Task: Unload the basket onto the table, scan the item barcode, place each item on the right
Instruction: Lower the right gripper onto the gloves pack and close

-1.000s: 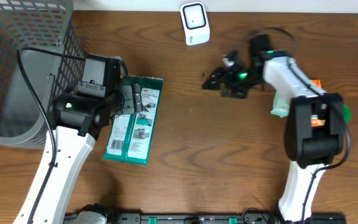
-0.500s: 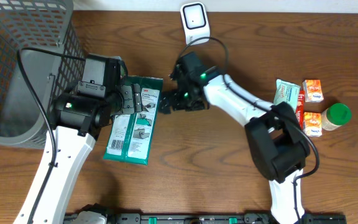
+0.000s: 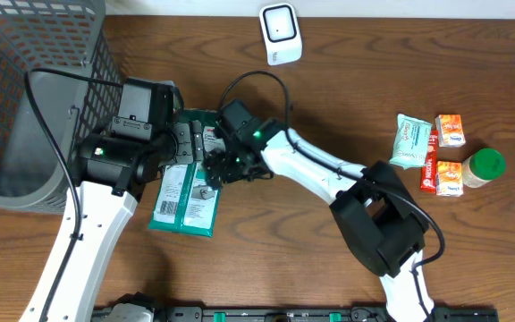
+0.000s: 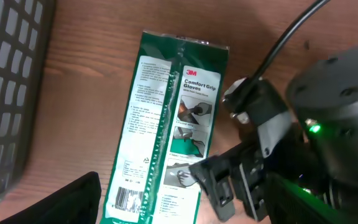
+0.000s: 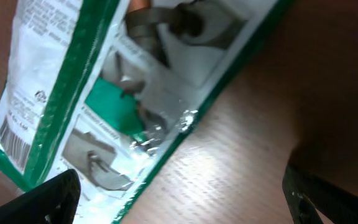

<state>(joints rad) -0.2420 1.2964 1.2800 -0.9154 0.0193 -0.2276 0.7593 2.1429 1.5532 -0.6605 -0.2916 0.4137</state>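
**A:** Where is the glove packet [image 3: 184,206]?

**B:** Flat on the table [image 3: 266,259], printed side up, just beside the basket [image 3: 25,54] and well apart from the scanner [image 3: 280,34]. Both arms hang over its upper half.

**A:** Is anything gripped?

**B:** No. The right gripper [image 3: 215,168] has its fingers spread wide above the packet's right edge, with nothing between them. The left gripper [image 3: 184,141] is spread too and holds nothing.

**A:** So the step is the pickup.

**B:** I'd say so. The packet looks thin and slippery (shiny film, judging by the glare in the right wrist view). I'd pinch one long edge, not press on the face.

**A:** And the barcode [image 4: 124,198]?

**B:** It sits in the bottom corner, at the end farthest from the scanner. Grip near the middle or top so no finger covers it, then turn that corner toward the scanner's window.

**A:** Any risk?

**B:** The two grippers are close together, so the left one should give way first.
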